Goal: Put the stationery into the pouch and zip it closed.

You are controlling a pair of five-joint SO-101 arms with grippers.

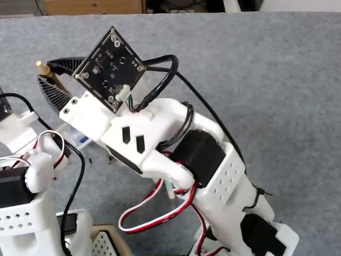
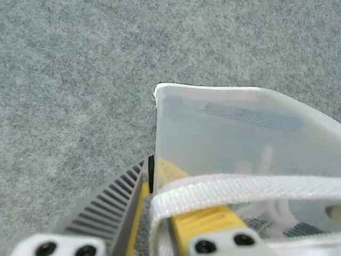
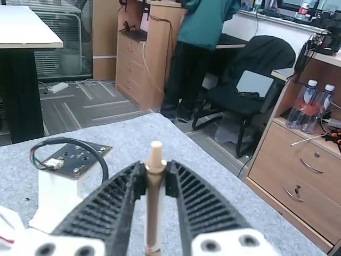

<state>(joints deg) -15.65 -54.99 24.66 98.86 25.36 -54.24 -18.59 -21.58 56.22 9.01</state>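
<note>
Though between right hand's (image 3: 155,169) fingers (image 3: 114,208), pen (image 3: 154,197) tip beyond them.

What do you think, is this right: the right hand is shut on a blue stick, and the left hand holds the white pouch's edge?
Only the colour is wrong: the right wrist view shows the right hand shut on a beige stick. The left hand does hold the white pouch by its edge.

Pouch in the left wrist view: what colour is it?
Translucent white, with a white woven strap; the left wrist view shows the pouch best.
</note>
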